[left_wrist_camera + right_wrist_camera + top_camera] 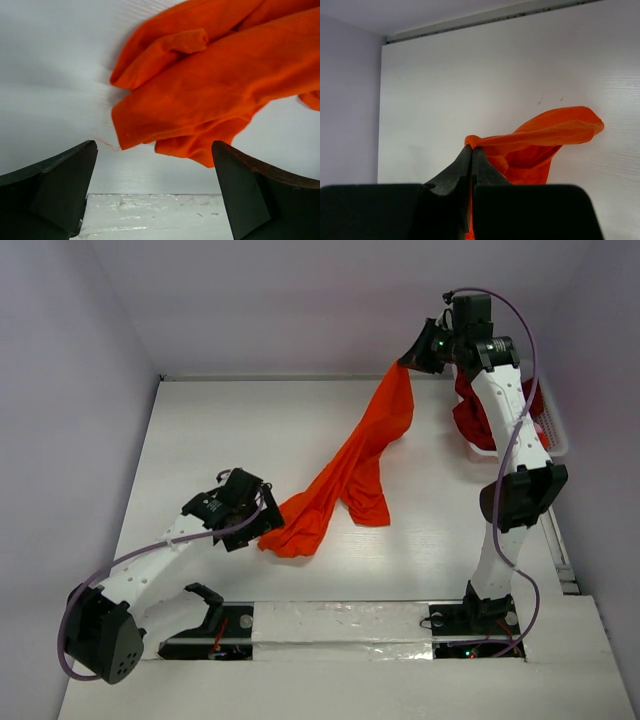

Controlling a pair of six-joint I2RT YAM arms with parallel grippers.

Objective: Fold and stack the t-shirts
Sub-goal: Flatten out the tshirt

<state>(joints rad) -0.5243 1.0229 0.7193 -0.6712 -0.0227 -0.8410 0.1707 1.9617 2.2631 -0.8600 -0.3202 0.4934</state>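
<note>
The right gripper (408,357), jaws clamped together on 1 corner of the orange t-shirt (352,472), holds it raised near the table's (220,430) far edge. The cloth trails diagonally down to a crumpled heap toward the near edge. The left gripper (155,146) sits just beside that heap, jaws wide apart, gripping nothing. Dark red cloth (468,418) lies in the white basket (556,436) at the right edge.

The bright orange t-shirt (350,470) stretches as a twisted, creased band from its raised far-right end down to a bunched heap on the table (250,430), near and left of centre. A dark red t-shirt (468,420) lies crumpled at the far right, partly hidden.
</note>
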